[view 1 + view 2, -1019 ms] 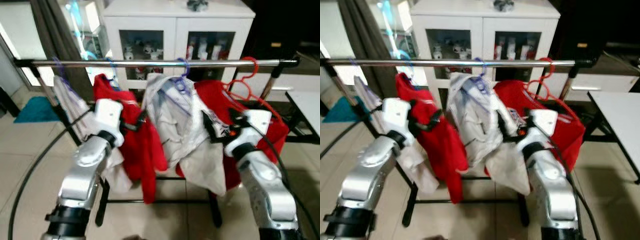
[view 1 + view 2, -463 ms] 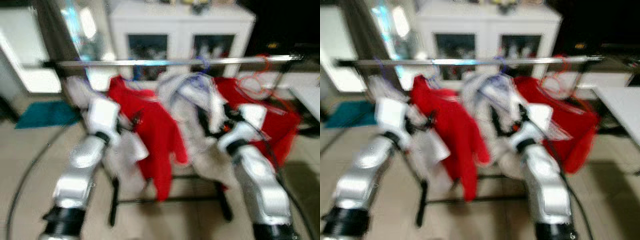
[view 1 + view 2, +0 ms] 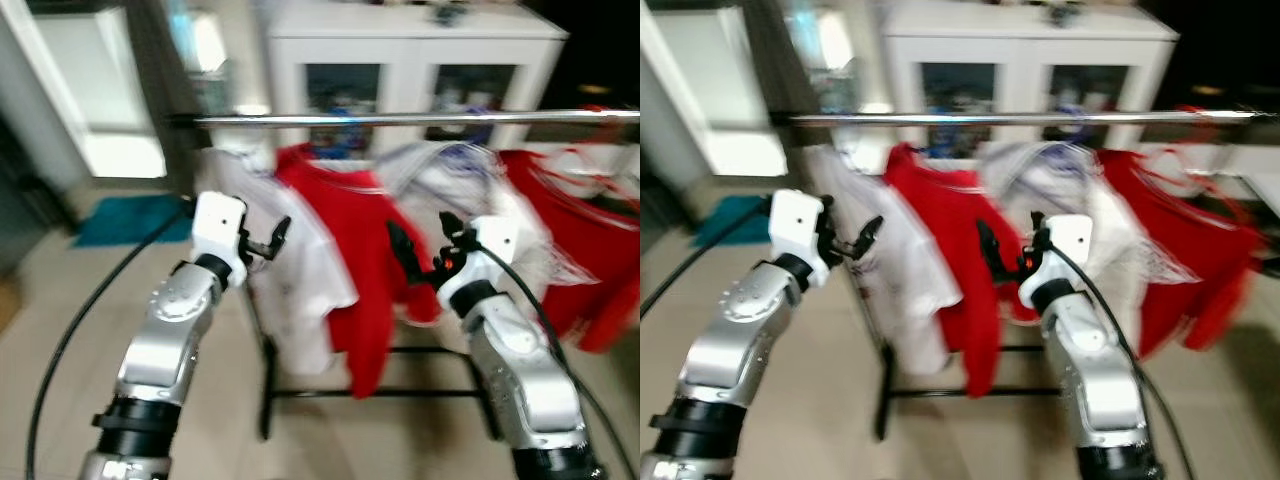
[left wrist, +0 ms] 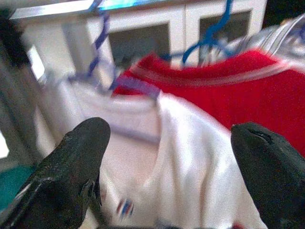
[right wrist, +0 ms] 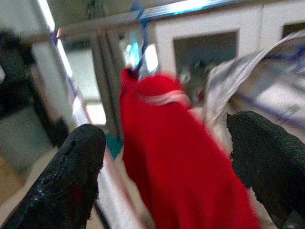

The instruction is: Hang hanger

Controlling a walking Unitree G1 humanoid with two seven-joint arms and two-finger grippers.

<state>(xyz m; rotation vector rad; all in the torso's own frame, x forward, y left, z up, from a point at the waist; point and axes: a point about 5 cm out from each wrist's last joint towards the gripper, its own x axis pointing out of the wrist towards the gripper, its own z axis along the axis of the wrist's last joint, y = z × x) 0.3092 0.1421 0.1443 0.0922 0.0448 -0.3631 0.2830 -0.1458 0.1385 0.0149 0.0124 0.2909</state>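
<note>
Left eye view: a metal rail (image 3: 420, 118) runs across the upper part of the scene, in front of a white cabinet (image 3: 410, 60) with glass doors. Along the rail hang, from the robot's left to right, a white shirt (image 3: 290, 270), a red shirt (image 3: 365, 260), a pale garment (image 3: 450, 180) and another red garment (image 3: 590, 240). The hangers themselves are too blurred here to make out. The left tool (image 3: 272, 238) is raised just in front of the white shirt, its 2 fingers spread and holding nothing. The right tool (image 3: 422, 250) is raised before the red shirt and the pale garment, also spread and empty. A black cable (image 3: 80, 330) curves over the tiled floor (image 3: 60, 290) on the left, and a teal mat (image 3: 125, 218) lies beyond it.

Right eye view: the same rack stands on a black base bar (image 3: 940, 392) under the clothes.

Left wrist view: between the 2 wide-apart black fingers (image 4: 71, 162) hangs the white shirt on a purple hanger (image 4: 102, 47), with the red shirt just beside it on a blue hanger (image 4: 214, 38).

Right wrist view: the parted fingers (image 5: 71, 176) frame the red shirt, whose blue hanger hook (image 5: 139, 36) sits over the rail; the pale garment hangs next to it.
</note>
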